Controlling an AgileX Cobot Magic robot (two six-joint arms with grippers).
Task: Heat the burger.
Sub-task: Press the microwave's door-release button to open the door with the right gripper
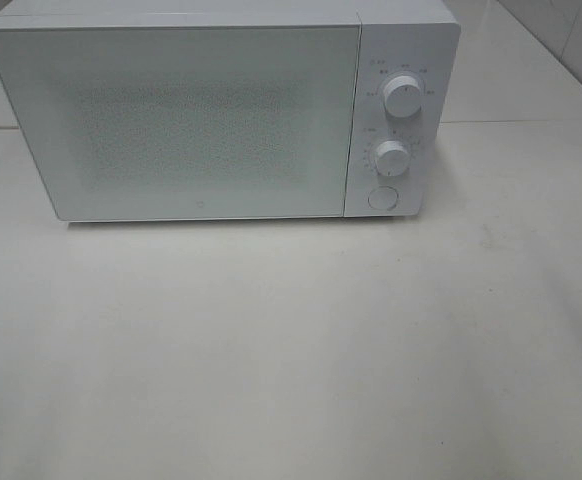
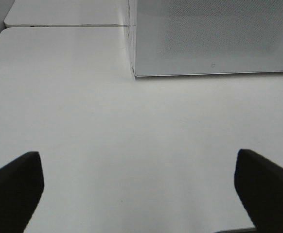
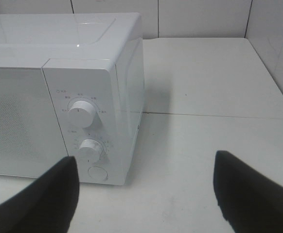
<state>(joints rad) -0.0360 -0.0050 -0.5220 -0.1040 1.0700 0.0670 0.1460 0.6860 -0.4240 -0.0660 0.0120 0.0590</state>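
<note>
The left gripper [image 2: 137, 165] is hanging wide open above the table [image 2: 107, 111], holding nothing, with the microwave [image 2: 214, 39] standing ahead of it, door shut. The right gripper [image 3: 146, 165] is only part open and empty, facing the upper knob [image 3: 81, 112], lower knob [image 3: 91, 148] and button [image 3: 97, 173] just ahead of one finger. The burger is showing in no view, so its place cannot be told.

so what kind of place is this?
Probably a lab test bench staged as a kitchen counter, not a real kitchen: a white microwave with its door shut sits on plain white tables pushed together, white tiled wall behind.
</note>
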